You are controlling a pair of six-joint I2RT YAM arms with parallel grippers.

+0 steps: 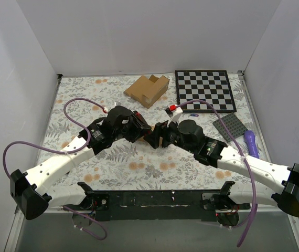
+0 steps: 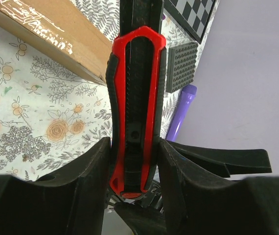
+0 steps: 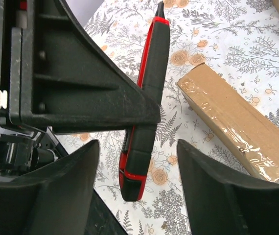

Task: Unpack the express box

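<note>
The express box (image 3: 237, 122) lay flat near the middle of the counter (image 1: 86, 173), well apart from every edge. In the right wrist view its long axis slanted from upper left to lower right. The left jaws clamped a red knife (image 2: 134, 98); the right jaws were still open, closing on it.

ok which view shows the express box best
Right wrist: the express box lies in plain sight, its taped top and one side showing. Left wrist catches a good part of it at top left, beside the red knife. Top external hides nearly all of it under the left gripper and right gripper.
</note>
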